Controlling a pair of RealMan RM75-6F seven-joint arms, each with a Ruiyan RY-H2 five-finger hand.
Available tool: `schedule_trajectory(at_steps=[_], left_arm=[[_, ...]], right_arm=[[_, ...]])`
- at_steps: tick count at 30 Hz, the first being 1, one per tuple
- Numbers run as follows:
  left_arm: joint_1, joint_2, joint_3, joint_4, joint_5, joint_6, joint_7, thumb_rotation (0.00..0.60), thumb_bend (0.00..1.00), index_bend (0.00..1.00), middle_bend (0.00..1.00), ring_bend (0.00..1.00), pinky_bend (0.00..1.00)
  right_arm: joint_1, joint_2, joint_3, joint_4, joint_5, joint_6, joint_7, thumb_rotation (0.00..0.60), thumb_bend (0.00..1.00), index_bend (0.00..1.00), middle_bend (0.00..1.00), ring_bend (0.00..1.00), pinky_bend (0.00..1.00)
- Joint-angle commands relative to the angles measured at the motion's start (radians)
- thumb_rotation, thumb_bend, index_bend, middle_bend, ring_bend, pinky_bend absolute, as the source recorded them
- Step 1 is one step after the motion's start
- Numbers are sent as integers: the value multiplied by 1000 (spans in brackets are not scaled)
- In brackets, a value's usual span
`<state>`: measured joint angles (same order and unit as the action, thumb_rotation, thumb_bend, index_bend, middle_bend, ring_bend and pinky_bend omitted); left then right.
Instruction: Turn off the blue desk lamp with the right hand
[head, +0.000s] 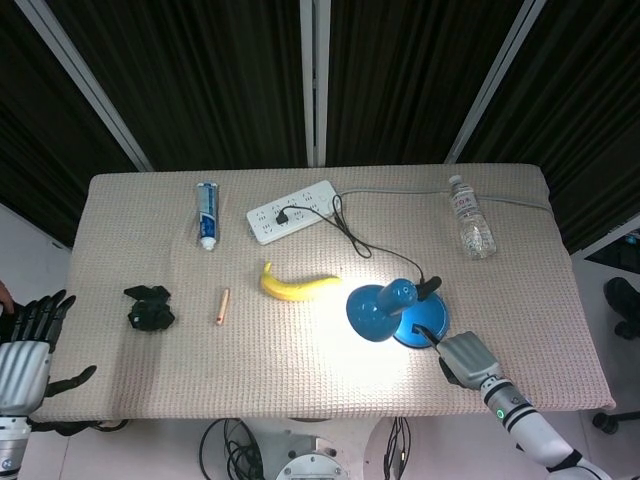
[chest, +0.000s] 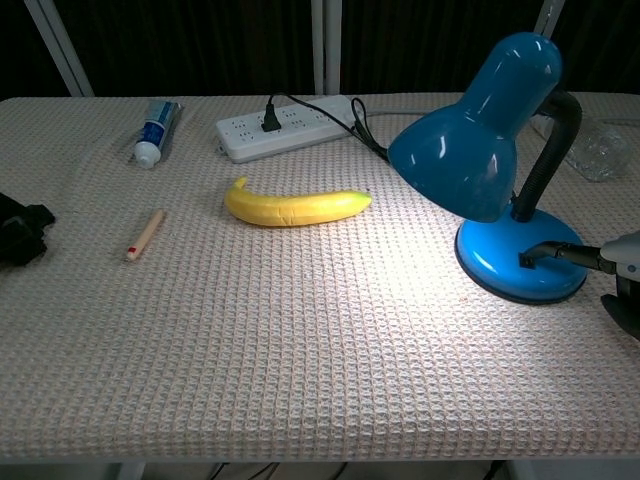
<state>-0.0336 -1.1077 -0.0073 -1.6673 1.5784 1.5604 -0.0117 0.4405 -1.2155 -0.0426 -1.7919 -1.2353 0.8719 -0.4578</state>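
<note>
The blue desk lamp (head: 380, 308) stands at the front right of the table, its shade (chest: 470, 130) bent to the left, and it is lit, with a bright pool of light on the cloth. My right hand (head: 465, 360) is just to the right of the round base (chest: 500, 272). One dark finger (chest: 560, 254) stretches out, its tip on the black switch (chest: 525, 261); the other fingers look curled in. In the chest view only the edge of that hand (chest: 622, 262) shows. My left hand (head: 28, 345) hangs off the table's front left corner, fingers apart, holding nothing.
A banana (head: 297, 286) lies left of the lamp. Behind it, a white power strip (head: 290, 211) carries the lamp's black cable (head: 350, 232). A toothpaste tube (head: 206, 214), a small wooden stick (head: 222, 306) and a black object (head: 149, 306) lie to the left, and a water bottle (head: 470, 216) at the back right.
</note>
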Motion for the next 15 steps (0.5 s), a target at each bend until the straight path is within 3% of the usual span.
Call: schedule_trajectory(at_steps=[1, 11, 14, 15], left_arm=[[0, 1, 0, 0, -1, 0, 0, 600, 0, 0, 0, 0, 0], [2, 2, 0, -1, -1, 2, 0, 600, 0, 0, 0, 0, 0], [3, 4, 0, -2, -2, 3, -2, 600, 0, 0, 0, 0, 0], [3, 5, 0, -2, -2, 4, -3, 600, 0, 0, 0, 0, 0]], right_arm=[[7, -4, -5, 6, 15, -5, -8, 600, 712, 0, 1000, 989, 938], [26, -10, -12, 14, 57, -6, -13, 600, 680, 0, 1000, 989, 938], [4, 3, -16, 3, -13, 55, 16, 600, 683, 0, 1000, 989, 938], [-21, 11, -21, 7, -80, 122, 28, 600, 687, 0, 1000, 989, 938]])
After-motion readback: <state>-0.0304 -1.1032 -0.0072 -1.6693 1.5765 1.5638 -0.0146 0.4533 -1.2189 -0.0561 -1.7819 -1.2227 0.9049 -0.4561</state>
